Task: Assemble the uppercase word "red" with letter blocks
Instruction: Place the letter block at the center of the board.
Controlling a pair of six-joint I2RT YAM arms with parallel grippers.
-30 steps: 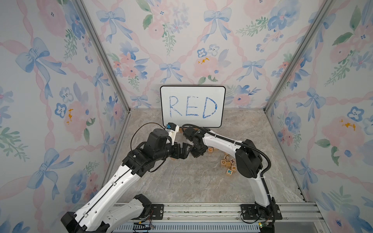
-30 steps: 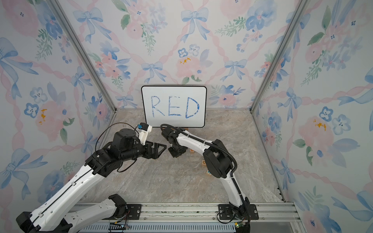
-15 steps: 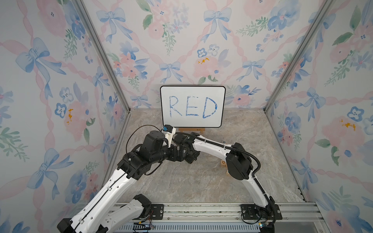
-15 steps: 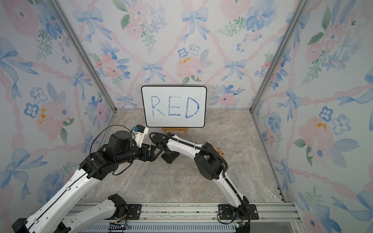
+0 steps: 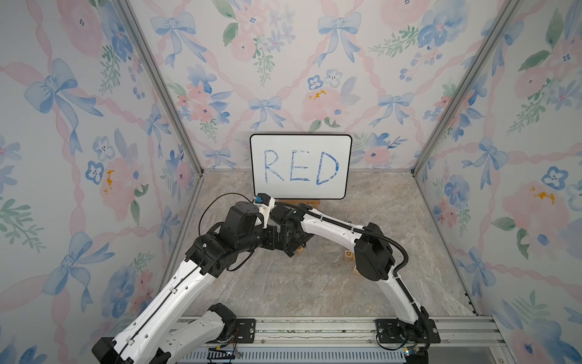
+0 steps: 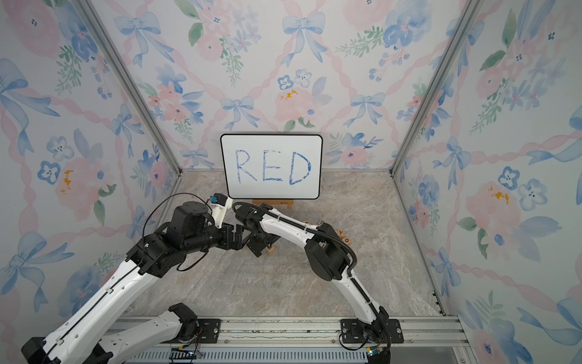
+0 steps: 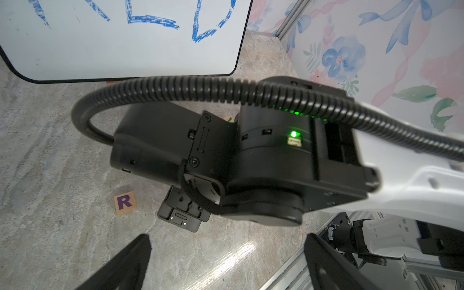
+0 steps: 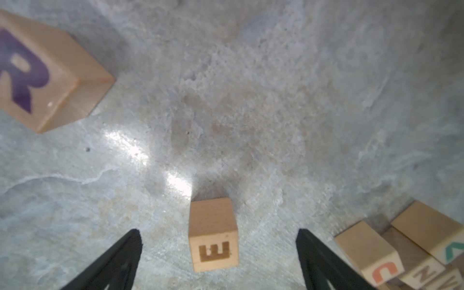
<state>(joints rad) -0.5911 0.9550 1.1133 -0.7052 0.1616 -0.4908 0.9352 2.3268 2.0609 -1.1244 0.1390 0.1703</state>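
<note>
In the right wrist view the E block (image 8: 213, 233) stands on the stone floor between the spread fingers of my right gripper (image 8: 218, 251), touching neither. The R block (image 8: 45, 72), with a dark purple letter, lies apart from it, and also shows in the left wrist view as the R block (image 7: 124, 202). My left gripper (image 7: 226, 263) is open over bare floor, close beside the right wrist. In both top views the two grippers meet mid-floor, left gripper (image 5: 275, 241) and right gripper (image 5: 293, 244), hiding most of the blocks beneath. A block marked D (image 5: 348, 253) sits by the right arm's elbow.
A whiteboard (image 5: 300, 167) with RED in blue handwriting stands at the back wall. Several other letter blocks (image 8: 406, 253) are heaped near the right gripper, and more blocks (image 6: 341, 236) lie behind the right arm. Flowered walls close three sides; a metal rail (image 5: 315, 327) runs along the front.
My right gripper swung left across the floor and then opened, leaving the E block standing free. The left arm drew back a little and stayed open.
</note>
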